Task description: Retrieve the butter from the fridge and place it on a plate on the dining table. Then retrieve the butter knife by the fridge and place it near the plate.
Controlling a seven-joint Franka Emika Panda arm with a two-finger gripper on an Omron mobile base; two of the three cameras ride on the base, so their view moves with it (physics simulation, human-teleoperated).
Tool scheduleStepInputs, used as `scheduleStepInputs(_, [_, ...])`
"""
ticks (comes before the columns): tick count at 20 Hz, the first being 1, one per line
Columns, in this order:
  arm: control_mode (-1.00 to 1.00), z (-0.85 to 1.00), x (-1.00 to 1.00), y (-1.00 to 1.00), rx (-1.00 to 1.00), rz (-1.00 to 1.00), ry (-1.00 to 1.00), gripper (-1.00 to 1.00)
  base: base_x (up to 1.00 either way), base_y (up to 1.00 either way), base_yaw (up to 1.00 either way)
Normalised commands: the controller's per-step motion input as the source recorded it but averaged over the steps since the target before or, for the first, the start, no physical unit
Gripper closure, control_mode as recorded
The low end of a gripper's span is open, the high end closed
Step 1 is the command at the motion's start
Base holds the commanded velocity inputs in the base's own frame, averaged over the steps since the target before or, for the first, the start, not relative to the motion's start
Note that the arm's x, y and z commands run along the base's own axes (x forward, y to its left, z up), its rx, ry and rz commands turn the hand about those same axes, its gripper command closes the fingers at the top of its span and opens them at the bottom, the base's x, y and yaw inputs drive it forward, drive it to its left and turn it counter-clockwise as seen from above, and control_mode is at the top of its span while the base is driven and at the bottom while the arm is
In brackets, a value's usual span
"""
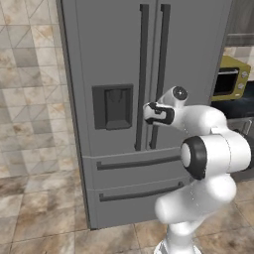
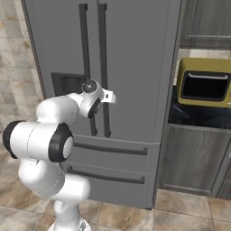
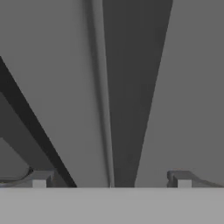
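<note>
Reaching toward the closed fridge, hand spread wide and empty

Straight ahead of the hand a long dark door handle runs vertically, lined up between the two fingertips without touching either; butter is not visible, presumably behind the shut fridge doors
</note>
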Motion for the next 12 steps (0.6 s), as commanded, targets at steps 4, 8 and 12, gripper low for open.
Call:
scheduleStepInputs(4, [-1.00,-0.14,0.54,-0.08,0.00,0.00,0.00,-1.00,0.00,0.00,0.00])
scheduleStepInputs(8, [-1.00,-0.19,0.53,-0.13,0.00,0.00,0.00,-1.00,0.00,0.00,0.00])
scheduleStepInputs(12, [-1.00,-0.19,0.46,-0.22,0.00,0.00,-0.01,1.00,0.00,0.00,0.00])
